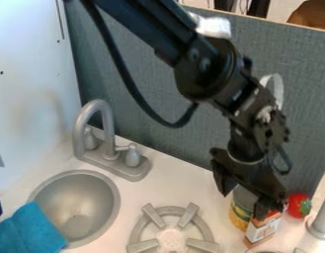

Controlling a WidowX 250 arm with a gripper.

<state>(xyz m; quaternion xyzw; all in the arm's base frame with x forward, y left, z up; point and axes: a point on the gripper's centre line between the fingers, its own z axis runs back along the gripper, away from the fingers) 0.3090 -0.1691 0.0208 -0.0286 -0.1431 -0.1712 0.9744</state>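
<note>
Jaws parted, my black two-finger gripper (pixel 242 204) hangs at lower right of the frame, near a yellow-bottomed can (pixel 238 217) and orange-and-white box (pixel 262 231).

Arm (pixel 221 74) slanting down, hand (pixel 242 202) (fingers (pixel 223 179) apart)

Greys and whites with a few bright accents.
Teal cloth (pixel 32 230), grey sink (pixel 113 202) and faucet (pixel 105 118), white counter (pixel 197 190), plain blue-grey panel (pixel 158 69), black gripper (pixel 242 203), can (pixel 238 216) with yellow and green on its label, orange-and-white carton (pixel 260 231), red toy (pixel 297 202) with a green patch.
</note>
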